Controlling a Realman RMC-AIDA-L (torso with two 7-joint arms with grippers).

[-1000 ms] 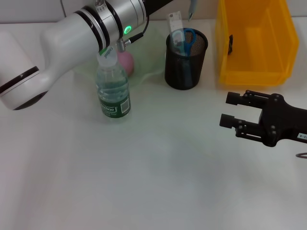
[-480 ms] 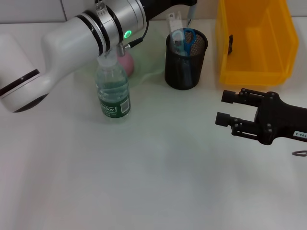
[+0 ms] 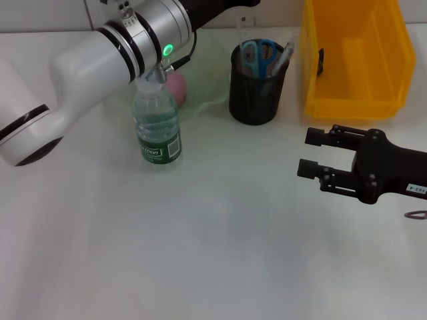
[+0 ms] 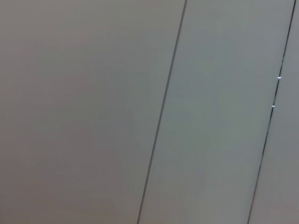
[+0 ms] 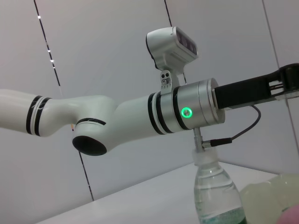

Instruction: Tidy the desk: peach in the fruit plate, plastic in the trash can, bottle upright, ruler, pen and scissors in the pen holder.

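The right gripper (image 3: 313, 152) hangs spread and empty near the bench's right edge; how far the left gripper is open cannot be told.

White desk (image 3: 200, 253) (wall, seemingly tiled, behind)

left tool (image 5: 292, 84) cut off by frame edge, peach (image 3: 176, 87) partly hidden, perhaps behind bottle (image 3: 157, 127)
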